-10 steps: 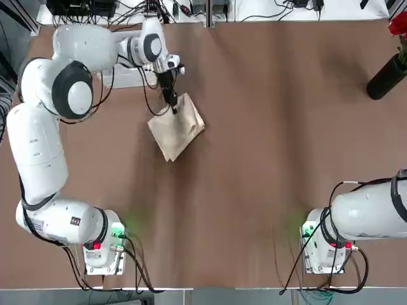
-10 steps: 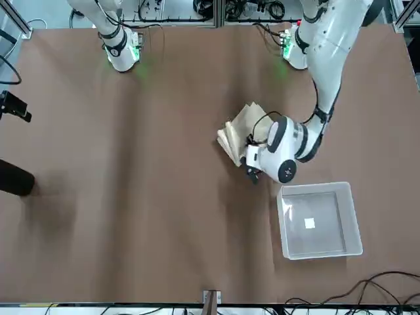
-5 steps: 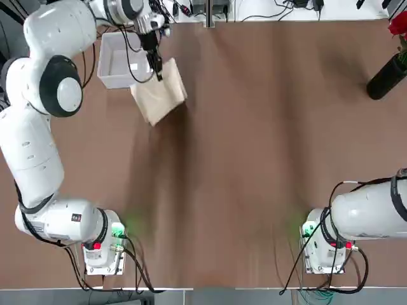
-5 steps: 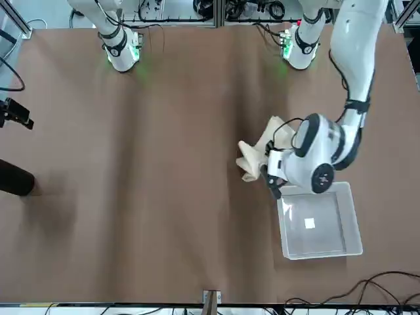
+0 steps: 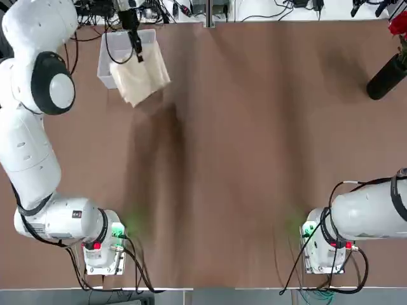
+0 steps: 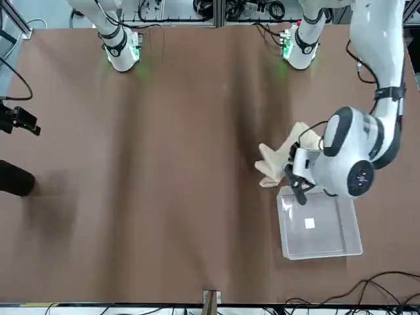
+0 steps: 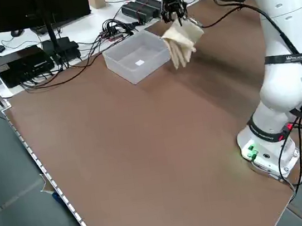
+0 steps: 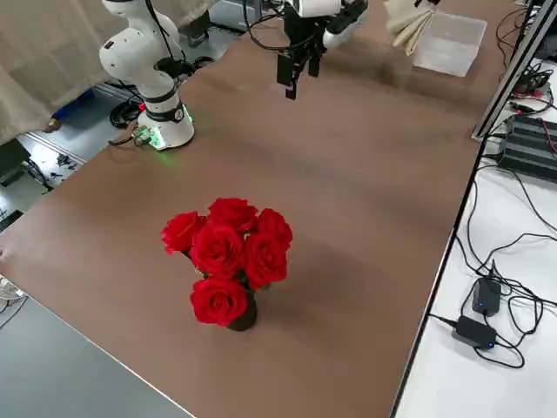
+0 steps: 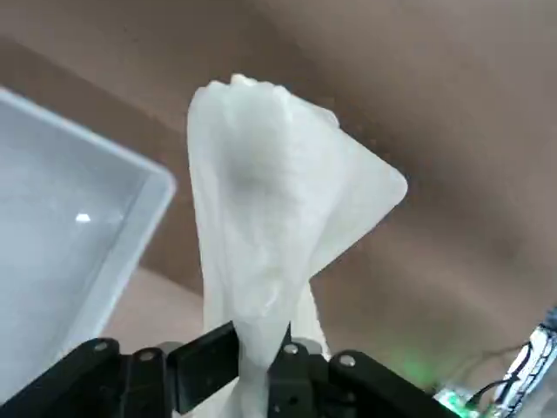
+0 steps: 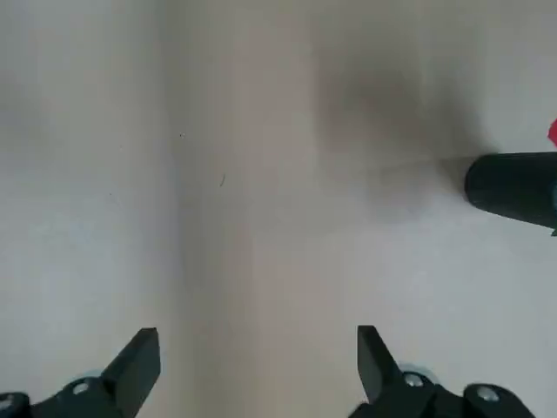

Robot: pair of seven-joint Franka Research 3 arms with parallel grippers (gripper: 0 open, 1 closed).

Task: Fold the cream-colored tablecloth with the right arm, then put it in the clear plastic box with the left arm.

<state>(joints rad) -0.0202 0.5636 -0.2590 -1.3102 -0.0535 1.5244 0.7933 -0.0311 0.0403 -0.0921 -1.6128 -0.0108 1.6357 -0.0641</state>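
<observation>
From overhead, my left gripper [image 5: 135, 49] is pinching the cream-colored tablecloth [image 5: 141, 79], which is hanging folded at the right edge of the clear plastic box [image 5: 113, 57] at the table's far left corner; my right arm [image 5: 372, 213] is showing its base and upper arm at the near right and its fingertips at the far right edge. The front view is adding what the top hides: the cloth [image 6: 279, 161] is dangling above the table [image 6: 170, 184], just beside the box [image 6: 319, 226], and the box's white label is showing. From the left side, the cloth [image 7: 181, 42] is hanging above the table next to the box [image 7: 136, 56], not inside it. The right side view is showing my right gripper [image 8: 296, 70] raised, fingers spread and holding nothing, with a vase of roses [image 8: 228, 259] nearer. My left wrist camera is showing the fingers [image 9: 204, 357] clamped on the fabric [image 9: 270, 226]. My right wrist camera is seeing spread fingers [image 10: 139, 357] over bare table.
</observation>
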